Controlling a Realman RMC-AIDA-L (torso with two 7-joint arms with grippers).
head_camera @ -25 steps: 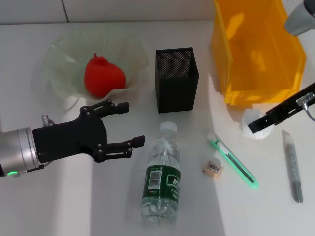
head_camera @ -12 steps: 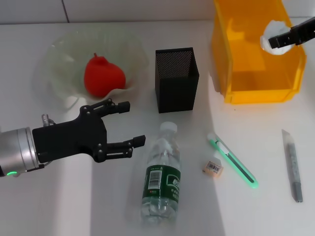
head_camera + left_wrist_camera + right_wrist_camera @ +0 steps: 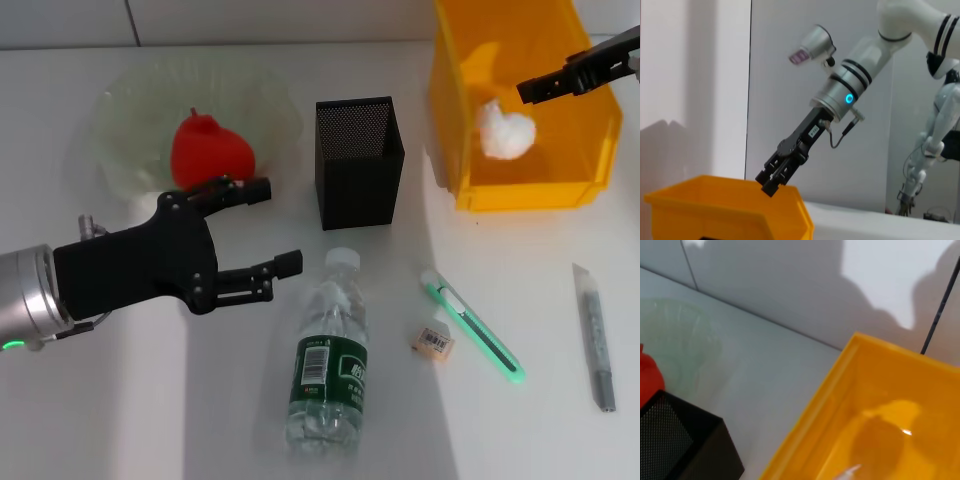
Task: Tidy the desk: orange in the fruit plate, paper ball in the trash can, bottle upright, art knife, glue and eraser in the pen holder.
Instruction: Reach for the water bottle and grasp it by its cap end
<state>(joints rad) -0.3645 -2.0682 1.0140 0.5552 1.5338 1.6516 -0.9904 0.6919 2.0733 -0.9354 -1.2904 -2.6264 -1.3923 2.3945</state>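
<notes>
1. Plain white bench [image 3: 120,420], with a pale wall right behind its far edge.
2. Far left there's the fruit plate [image 3: 120,120] with the orange [image 3: 205,150] sitting in it. The pen holder [image 3: 358,160] stands around the middle, and the trash can [image 3: 520,165] takes the far right corner.
3. The bottle [image 3: 328,365] lies on its side near the front edge, cap pointing at the pen holder. Right of it sits the eraser [image 3: 433,342], then a green art knife [image 3: 472,325], and a grey stick-like thing [image 3: 594,335] by the right edge.
4. Left pincer [image 3: 270,228] hovers between the plate and the bottle, fingers apart, nothing in it.
5. Compared to half a second ago: the paper ball [image 3: 505,128] was up in the right pincer [image 3: 527,90]; now it's down inside the trash can. That pincer is above the bin with nothing in it, but honestly can't tell how its fingers stand. The left one has crept a bit toward the orange.
</notes>
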